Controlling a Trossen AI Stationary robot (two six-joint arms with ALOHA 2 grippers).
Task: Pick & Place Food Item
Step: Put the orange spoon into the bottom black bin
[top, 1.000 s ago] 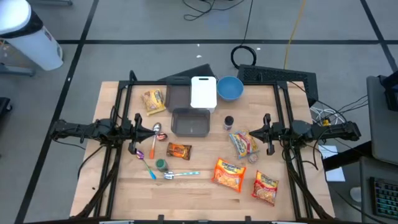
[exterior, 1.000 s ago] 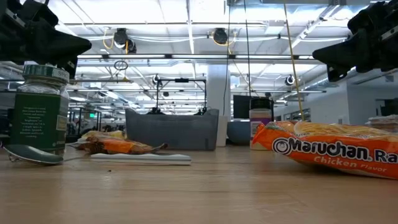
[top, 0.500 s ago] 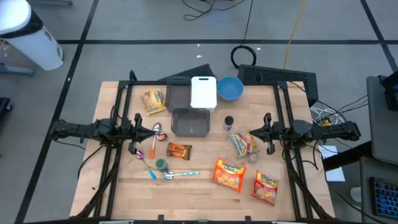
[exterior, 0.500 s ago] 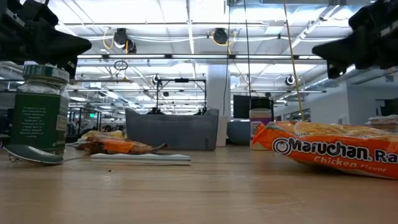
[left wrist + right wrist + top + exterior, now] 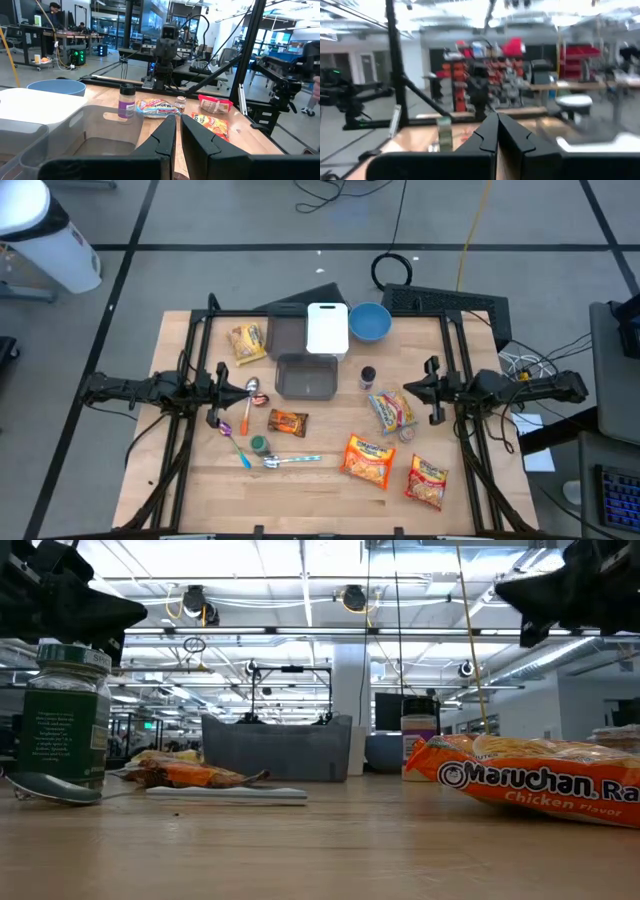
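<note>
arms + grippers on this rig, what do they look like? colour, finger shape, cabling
Both arms are matte black, slim jointed links on black frame rails. The left gripper and right gripper match: two dark, flat fingers tapering to angled tips, seen in the wrist views as wedge-shaped blades on a black crossbar. Black cables trail from the right arm's base. No markings legible.

table [image 5: 320, 480]: pale wood, matt | ramen packet [image 5: 530, 778]: glossy plastic | spoon [image 5: 50, 790]: shiny metal

On the pale wooden tabletop [image 5: 320, 480] sit an orange ramen packet [image 5: 369, 459] with white lettering, a blue bowl [image 5: 369, 322], a white lid [image 5: 327, 328], a grey bin [image 5: 306, 376] and a green-capped jar [image 5: 259, 445].
</note>
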